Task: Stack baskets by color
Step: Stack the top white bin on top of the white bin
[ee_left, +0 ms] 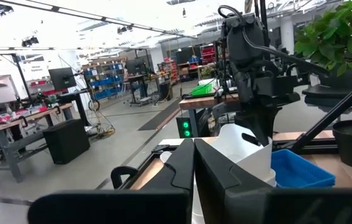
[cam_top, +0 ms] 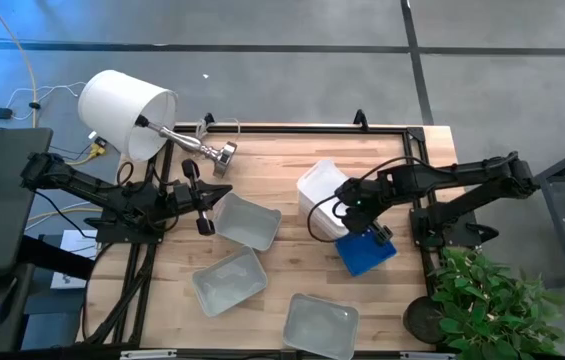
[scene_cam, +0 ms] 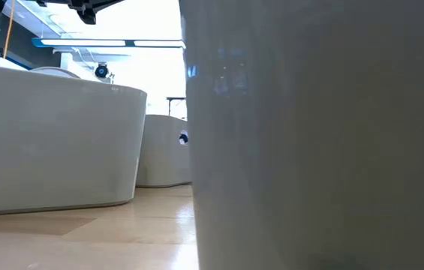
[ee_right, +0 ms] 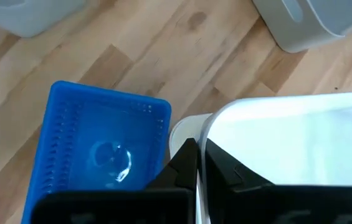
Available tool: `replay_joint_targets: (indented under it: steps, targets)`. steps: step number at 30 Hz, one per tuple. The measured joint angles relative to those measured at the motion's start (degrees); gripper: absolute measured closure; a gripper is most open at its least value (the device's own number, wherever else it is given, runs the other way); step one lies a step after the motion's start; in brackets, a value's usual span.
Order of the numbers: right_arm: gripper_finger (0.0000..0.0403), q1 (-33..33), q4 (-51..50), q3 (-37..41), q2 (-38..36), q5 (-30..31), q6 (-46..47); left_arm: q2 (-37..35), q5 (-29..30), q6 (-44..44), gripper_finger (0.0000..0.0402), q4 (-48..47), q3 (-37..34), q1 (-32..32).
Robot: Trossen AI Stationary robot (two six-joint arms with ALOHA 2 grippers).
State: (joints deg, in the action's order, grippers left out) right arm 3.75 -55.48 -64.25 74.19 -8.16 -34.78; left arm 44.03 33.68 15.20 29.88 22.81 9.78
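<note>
My right gripper (ee_right: 199, 155) is shut on a white basket (cam_top: 317, 183) right of the table's middle. A blue basket (cam_top: 367, 251) stands on the wood just nearer than it, and its mesh floor shows in the right wrist view (ee_right: 101, 149). Three pale grey baskets sit on their bases left of these: one (cam_top: 247, 222) by my left gripper, one (cam_top: 230, 280) nearer, and one (cam_top: 320, 325) at the near edge. My left gripper (cam_top: 220, 193) is shut on nothing, raised above the table at the left, just left of the first grey basket. My right gripper pinches the white basket's rim (ee_right: 208, 134) on the wall facing the blue basket, one finger outside and one inside. The fingers slant down from the table's right side. The basket (ee_left: 244, 149) hangs tilted, held side up; what its lower part rests on is hidden.
A white lampshade (cam_top: 122, 112) on a metal stand (cam_top: 212, 152) lies across the table's far left corner. A potted plant (cam_top: 492, 300) stands off the near right corner. In the low view, basket walls (scene_cam: 317, 135) block most of the sight. Bare wood (cam_top: 292, 260) lies between the baskets.
</note>
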Motion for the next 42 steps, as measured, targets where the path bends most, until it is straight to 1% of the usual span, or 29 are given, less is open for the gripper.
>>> replay_joint_targets:
  steps: [7, 12, 15, 19, 25, 30, 33, 34, 36, 38, 40, 42]
  targets:
    - [0.0403, 0.0, -0.2, 0.0, 0.0, 4.17, 0.32, 0.0, 0.01, 0.02, 0.0401, -0.01, 0.0, 0.0]
    - [0.0402, 0.0, 0.05, 0.0, 0.0, 5.19, 0.37, 0.0, 0.21, 0.02, 0.0401, -0.01, 0.0, 0.0]
    - [0.0397, 0.0, 0.15, 0.0, 0.0, 7.16, 0.48, 0.0, 0.19, 0.0, 0.0401, -0.01, 0.0, 0.0]
    - [0.0369, 0.0, 1.63, 0.0, 0.0, 9.2, 2.58, 0.02, 0.21, 0.0, 0.0401, -0.01, 0.0, 0.0]
    - [0.0303, 0.0, 3.08, 0.0, 0.04, 9.22, 2.58, 0.02, 0.21, 0.02, 0.0401, -0.01, 0.0, 0.0]
    - [0.0264, 0.0, 5.01, 0.0, 0.04, 9.08, 1.41, 0.02, 0.21, 0.51, 0.0401, -0.04, 0.0, 0.0]
    - [0.0255, 0.0, 4.64, 0.0, 0.07, 6.26, -1.03, 0.02, 0.21, 0.9, 0.0401, -0.03, 0.0, 0.0]
    - [0.0254, 0.0, 4.63, 0.0, 0.07, 6.39, -1.06, 0.02, 0.21, 0.88, 0.0401, -0.04, 0.0, 0.0]
    - [0.0254, 0.04, 4.65, 0.0, 0.07, 8.82, -0.78, 0.02, 0.21, 0.9, 0.0401, -0.02, 0.0, 0.0]
    - [0.0253, 0.06, 4.31, -0.42, 0.09, 12.49, -1.48, 0.02, 0.22, 0.9, 0.0401, -0.04, 0.0, 0.0]
    - [0.0253, 0.35, 4.32, -2.14, 0.13, 15.3, -1.39, 0.02, 0.21, 1.05, 0.0401, -0.04, 0.0, 0.0]
    - [0.0253, 0.39, 4.77, -4.6, 0.13, 16.45, -0.08, 0.02, 0.21, 1.05, 0.0401, -0.04, 0.0, 0.0]
